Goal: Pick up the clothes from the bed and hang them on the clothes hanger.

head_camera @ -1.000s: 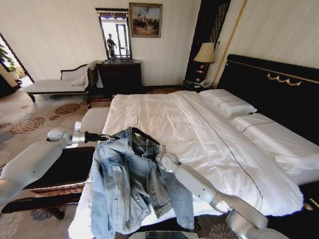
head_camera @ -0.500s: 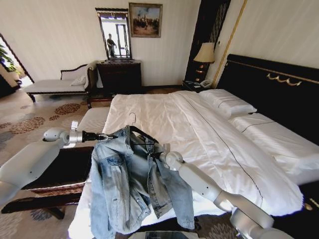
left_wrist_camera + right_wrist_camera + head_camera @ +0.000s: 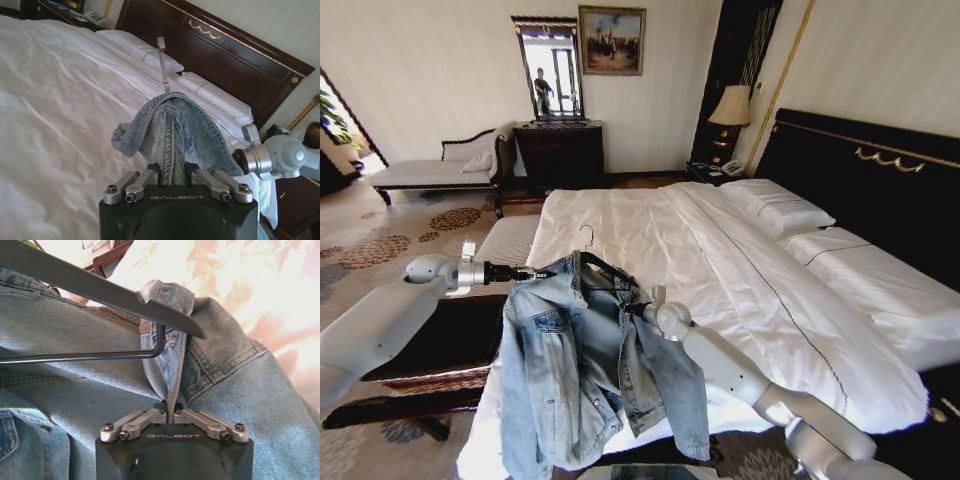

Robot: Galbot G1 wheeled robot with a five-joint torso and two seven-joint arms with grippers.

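The clothes are a light-blue denim jacket hanging in the air over the near corner of the bed, stretched between both grippers. My left gripper pinches one shoulder fold. The right gripper is shut on the other shoulder's denim. The black clothes hanger sits inside the collar, and its silver hook stands up above the jacket. In the right wrist view the hanger's arm runs over the denim at the shoulder. The jacket's sleeves and hem hang down past the mattress edge.
White pillows lie against the black headboard. A dark wooden bench stands under my left arm. A pale chaise longue, a dresser with a mirror and a bedside lamp line the far wall.
The right gripper has moved a little to the right, spreading the jacket wider across the hanger. The left gripper has shifted slightly left and the hook has risen a bit.
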